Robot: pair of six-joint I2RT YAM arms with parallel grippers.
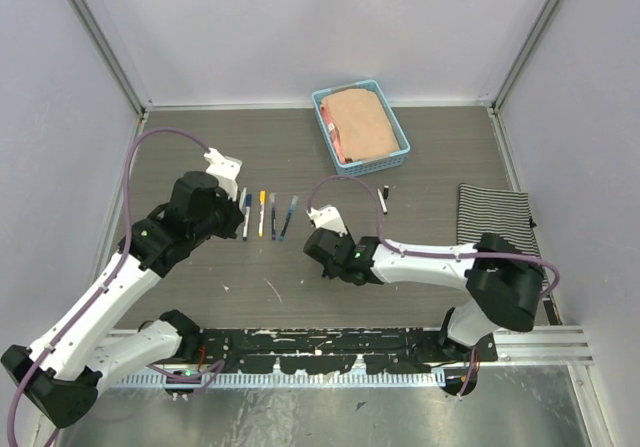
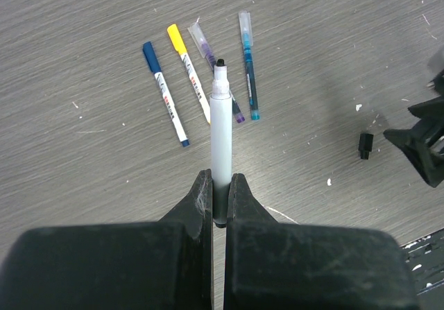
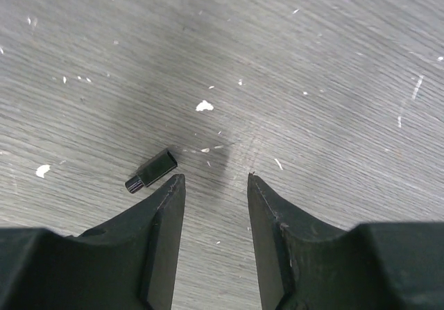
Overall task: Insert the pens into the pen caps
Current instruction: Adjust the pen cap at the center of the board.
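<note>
My left gripper is shut on the rear end of a white pen. This pen has a bare black tip and points out over the table. Beyond the tip lies a row of capped pens: one blue-capped, one yellow-capped, one purple with a clear cap and one teal with a clear cap. A small black pen cap lies flat on the table just left of my right gripper. That gripper hovers open with nothing between its fingers. In the top view the left gripper is beside the row.
A blue basket holding a tan cloth stands at the back. One more white pen lies in front of it. A striped cloth lies at the right. White flecks dot the grey wood-grain tabletop.
</note>
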